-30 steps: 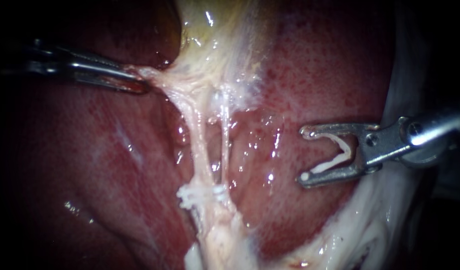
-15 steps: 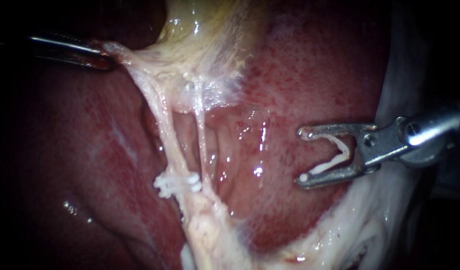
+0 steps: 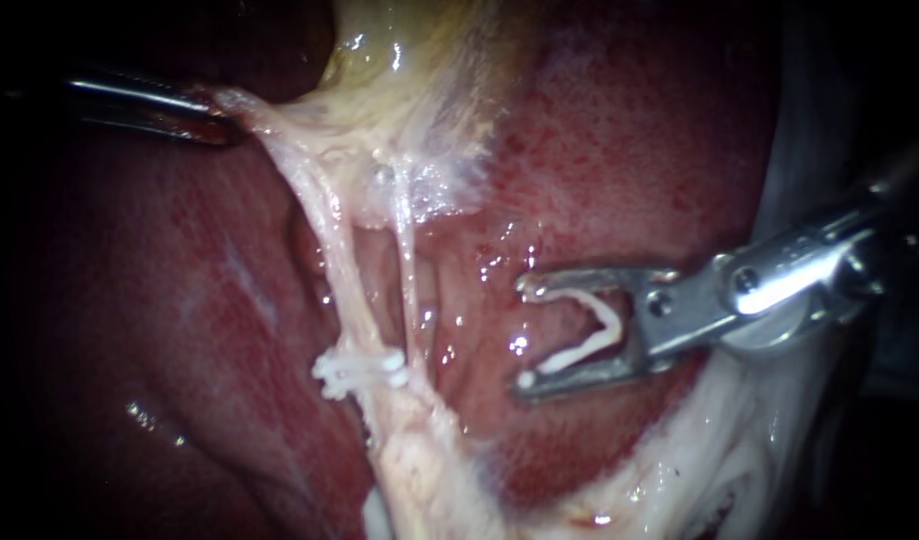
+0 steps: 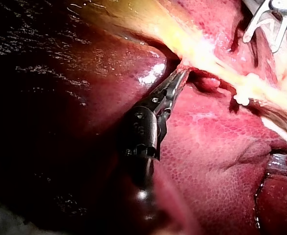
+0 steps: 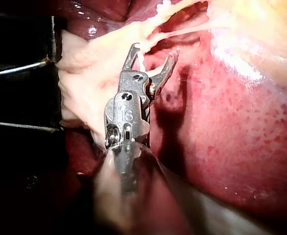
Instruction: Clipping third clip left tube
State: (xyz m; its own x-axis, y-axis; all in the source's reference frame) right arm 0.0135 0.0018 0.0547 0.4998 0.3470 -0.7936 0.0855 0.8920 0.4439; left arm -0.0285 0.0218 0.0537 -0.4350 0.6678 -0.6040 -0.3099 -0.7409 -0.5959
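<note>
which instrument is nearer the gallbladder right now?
Left. The left instrument grips pale tissue at the edge of the gallbladder; the right instrument, holding a clip, sits over the liver, apart from it.

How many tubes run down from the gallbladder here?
2. The thicker left tube and the thinner right tube beside it, both reaching the white clip. Others may be hidden.

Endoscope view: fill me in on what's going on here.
The left instrument grips pale tissue beside the gallbladder, holding the left tube stretched. The right instrument holds a loaded clip in its wide pincer, facing that tube but apart from it. Lower on it sit white clips.
</note>
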